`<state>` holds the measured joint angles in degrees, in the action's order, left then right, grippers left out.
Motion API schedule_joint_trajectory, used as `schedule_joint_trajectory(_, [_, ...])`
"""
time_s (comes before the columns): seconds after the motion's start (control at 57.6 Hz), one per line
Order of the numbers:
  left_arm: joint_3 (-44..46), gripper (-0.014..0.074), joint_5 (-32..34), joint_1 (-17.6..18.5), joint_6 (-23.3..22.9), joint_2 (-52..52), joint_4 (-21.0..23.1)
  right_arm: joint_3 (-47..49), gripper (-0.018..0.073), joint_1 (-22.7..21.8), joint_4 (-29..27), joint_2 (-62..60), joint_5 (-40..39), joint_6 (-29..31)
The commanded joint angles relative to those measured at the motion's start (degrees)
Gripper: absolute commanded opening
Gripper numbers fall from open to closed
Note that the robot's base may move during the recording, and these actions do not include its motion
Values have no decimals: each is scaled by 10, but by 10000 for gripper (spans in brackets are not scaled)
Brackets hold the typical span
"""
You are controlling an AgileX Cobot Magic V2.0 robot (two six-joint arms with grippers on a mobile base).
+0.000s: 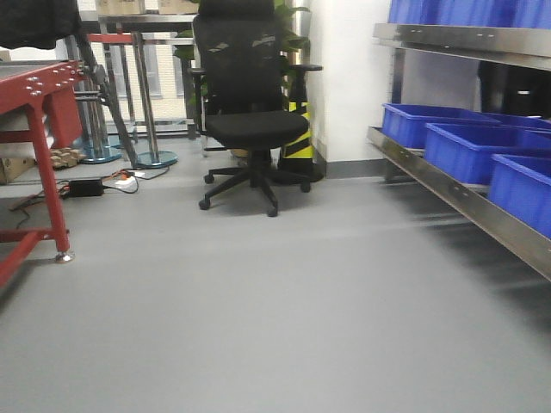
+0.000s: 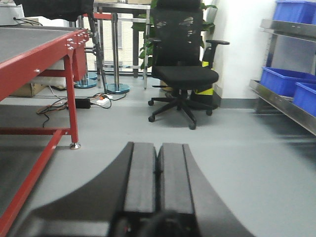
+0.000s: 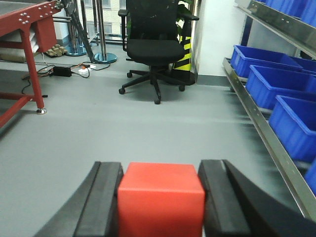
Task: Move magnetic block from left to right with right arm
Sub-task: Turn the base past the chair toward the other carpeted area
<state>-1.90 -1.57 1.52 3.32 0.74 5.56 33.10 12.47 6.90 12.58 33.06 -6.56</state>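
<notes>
Right wrist-mounted: right end effector (image 3: 160,170) clamps magnetic block (image 3: 161,200), floor (image 3: 148,128) ahead.

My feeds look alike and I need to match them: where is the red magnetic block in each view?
Exterior front-facing: not in it.
Left wrist-mounted: not in it; only the shut left gripper at the bottom.
Right wrist-mounted: magnetic block at bottom centre, held between the fingers of the right gripper.
Shared landmark: black office chair, upper centre in every view.

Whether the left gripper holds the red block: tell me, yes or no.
No; the left gripper is shut empty, and the right gripper clamps the magnetic block.
</notes>
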Motion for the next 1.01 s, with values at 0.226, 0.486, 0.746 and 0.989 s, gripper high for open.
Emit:
schedule_joint_trajectory(0.226, [-5,-126,48,1,-3,6,3,16,216,-5,3,7,-54,4])
schedule_joint_trajectory(0.486, [-5,-126,48,1,-3,6,3,16,216,-5,3,7,-54,4])
schedule_joint_trajectory(0.746, [-5,-126,48,1,-3,6,3,16,216,-5,3,7,-53,4])
schedule_joint_trajectory(0.989, [-5,-126,48,1,-3,6,3,16,216,-5,3,7,-53,4])
